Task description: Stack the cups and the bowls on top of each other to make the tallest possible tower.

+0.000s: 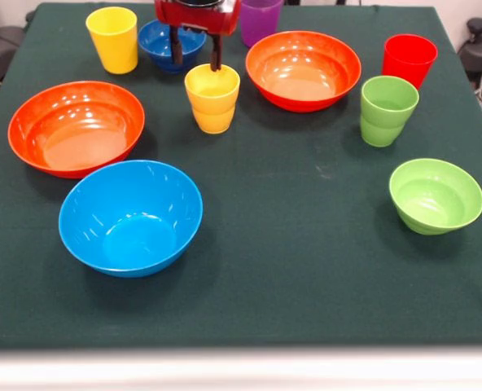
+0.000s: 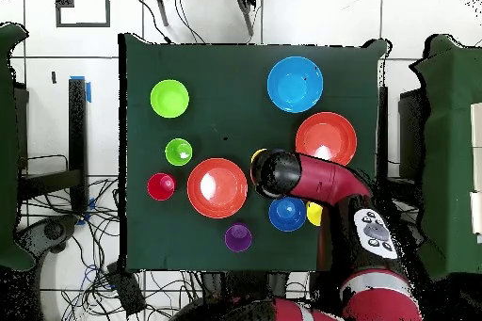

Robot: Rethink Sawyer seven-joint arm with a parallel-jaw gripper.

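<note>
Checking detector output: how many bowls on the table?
5. Light blue bowl front-left, orange-red bowl behind it, second orange-red bowl centre-back, small dark blue bowl back-left, lime green bowl right.

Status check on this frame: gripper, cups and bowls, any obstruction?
Gripper open, fingers straddling the yellow-orange cup's rim. No tower yet; all cups and bowls separate on the table. Small dark blue bowl close behind; nothing blocking.

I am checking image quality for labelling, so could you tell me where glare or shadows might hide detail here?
Front view: bright glare patches sit inside both orange-red bowls, and soft shadows fall beside the light-blue bowl. Overhead view: glare whitens the centre of one orange-red bowl, and the arm covers most of the yellow-orange cup.
</note>
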